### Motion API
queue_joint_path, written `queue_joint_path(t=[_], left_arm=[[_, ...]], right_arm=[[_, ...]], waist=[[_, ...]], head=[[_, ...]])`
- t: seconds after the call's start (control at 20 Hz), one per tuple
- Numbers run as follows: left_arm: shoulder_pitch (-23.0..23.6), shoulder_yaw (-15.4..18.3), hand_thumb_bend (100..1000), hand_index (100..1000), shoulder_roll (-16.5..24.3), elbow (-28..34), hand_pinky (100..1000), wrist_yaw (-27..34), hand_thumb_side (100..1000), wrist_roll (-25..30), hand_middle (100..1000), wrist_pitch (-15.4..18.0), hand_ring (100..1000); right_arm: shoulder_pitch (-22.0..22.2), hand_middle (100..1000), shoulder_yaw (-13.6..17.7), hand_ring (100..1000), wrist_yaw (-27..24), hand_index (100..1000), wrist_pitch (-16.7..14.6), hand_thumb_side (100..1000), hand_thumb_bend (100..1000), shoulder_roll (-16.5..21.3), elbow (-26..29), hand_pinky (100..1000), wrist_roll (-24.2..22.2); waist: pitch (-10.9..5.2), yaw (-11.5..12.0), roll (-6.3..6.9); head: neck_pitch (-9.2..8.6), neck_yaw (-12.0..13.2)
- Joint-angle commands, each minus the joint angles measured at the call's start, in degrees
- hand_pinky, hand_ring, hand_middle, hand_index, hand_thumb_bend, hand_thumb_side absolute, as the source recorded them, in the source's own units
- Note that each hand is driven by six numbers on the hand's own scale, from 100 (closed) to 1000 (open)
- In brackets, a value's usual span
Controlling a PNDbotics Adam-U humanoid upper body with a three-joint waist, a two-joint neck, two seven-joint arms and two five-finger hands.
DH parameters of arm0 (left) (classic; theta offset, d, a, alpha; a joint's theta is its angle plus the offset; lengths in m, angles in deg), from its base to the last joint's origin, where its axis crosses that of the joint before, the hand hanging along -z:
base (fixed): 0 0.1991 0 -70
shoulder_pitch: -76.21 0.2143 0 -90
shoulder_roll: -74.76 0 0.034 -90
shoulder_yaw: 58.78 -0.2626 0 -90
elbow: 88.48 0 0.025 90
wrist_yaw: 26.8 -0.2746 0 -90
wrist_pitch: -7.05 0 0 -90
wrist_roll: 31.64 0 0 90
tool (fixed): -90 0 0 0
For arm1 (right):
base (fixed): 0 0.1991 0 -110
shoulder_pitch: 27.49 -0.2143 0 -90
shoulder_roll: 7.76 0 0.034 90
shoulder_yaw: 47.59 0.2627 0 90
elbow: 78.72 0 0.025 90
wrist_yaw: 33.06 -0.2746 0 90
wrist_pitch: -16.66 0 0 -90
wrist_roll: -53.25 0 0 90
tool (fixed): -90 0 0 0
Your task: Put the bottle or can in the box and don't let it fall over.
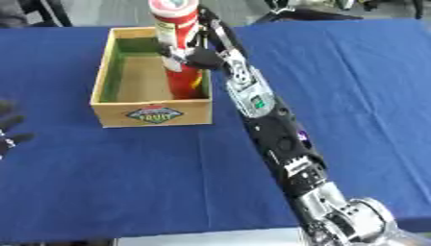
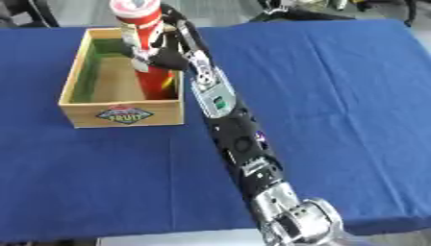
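A tall red can [image 1: 178,33] with a white lid and a pale label stands upright inside the wooden box [image 1: 152,115], against its right wall. My right hand [image 1: 195,56] is shut on the can's middle, with the arm reaching up from the lower right. The can's lower end is down inside the box; whether it touches the floor is hidden by the wall. My left hand [image 1: 8,129] shows at the left edge of the left eye view, open, away from the box.
The box has a green inner lining and a diamond label [image 2: 124,115] on its front. A blue cloth [image 1: 118,178] covers the table. Dark shapes lie beyond the far edge of the table.
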Motion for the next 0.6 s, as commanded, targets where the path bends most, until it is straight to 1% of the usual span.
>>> queue_joint_path(t=[0.05,0.25,0.3,0.35,0.4,0.45,0.6], left_arm=[[-0.26,0.43,364,946,0.73,1.24,782,-0.04,818,-0.2,897,0.09,902],[0.05,0.66,363,945,0.93,1.22,782,-0.12,818,-0.41,897,0.1,902],[0.14,0.73,363,945,0.99,1.21,782,-0.15,818,-0.47,897,0.09,902],[0.21,0.79,363,945,1.06,1.2,782,-0.17,818,-0.53,897,0.09,902],[0.3,0.9,363,945,1.15,1.2,782,-0.2,818,-0.63,897,0.08,902],[0.37,1.0,363,945,1.25,1.19,782,-0.22,818,-0.73,897,0.08,902],[0.6,1.23,363,945,1.51,1.19,782,-0.32,818,-1.03,897,0.06,902]], right_arm=[[-0.9,967,-0.04,971,-2.09,961,-0.4,423,813,2.08,2.96,873,0.15],[0.28,977,0.16,972,-5.24,964,-0.56,457,806,4.22,5.85,876,0.97],[0.78,975,0.33,968,-5.89,964,-0.49,477,793,5.0,6.75,874,1.42],[1.39,965,0.52,959,-6.94,961,-0.46,486,769,5.69,7.71,867,1.87],[2.27,952,0.82,948,-8.47,956,-0.34,544,694,6.59,8.77,858,2.47],[3.14,940,0.95,940,-10.34,952,-0.12,504,738,7.48,9.68,848,2.92],[5.37,938,0.66,940,-15.16,950,0.55,498,736,10.16,11.58,847,2.88]], waist=[[-0.88,-0.33,0.16],[-1.03,-1.29,0.06],[-1.07,-1.61,-0.01],[-1.1,-1.9,-0.09],[-1.13,-2.3,-0.21],[-1.16,-2.64,-0.33],[-1.2,-3.55,-0.56]], head=[[-0.07,0.25],[-0.07,0.58],[-0.07,0.78],[-0.07,0.99],[-0.07,1.3],[-0.07,1.63],[-0.07,2.69]])
